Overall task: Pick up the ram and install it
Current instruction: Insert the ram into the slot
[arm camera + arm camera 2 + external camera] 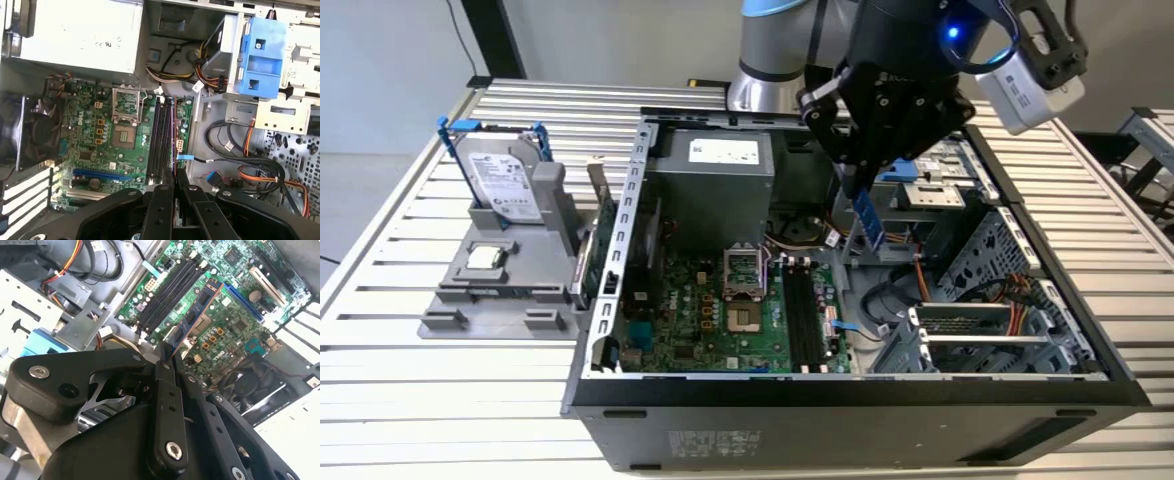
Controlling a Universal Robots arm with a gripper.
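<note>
One ram (197, 310) juts from the gripper (167, 360) clamped on it, over the memory slots (170, 290).

ram (196, 315): narrow stick, black chips, clamped upright above motherboard slots (167, 292).

Ram (196, 312) pinched at one end in black gripper (167, 359); other end out over green motherboard (235, 270), beside long black memory slots (170, 290). Dark fan (250, 382) at board's edge.
</note>
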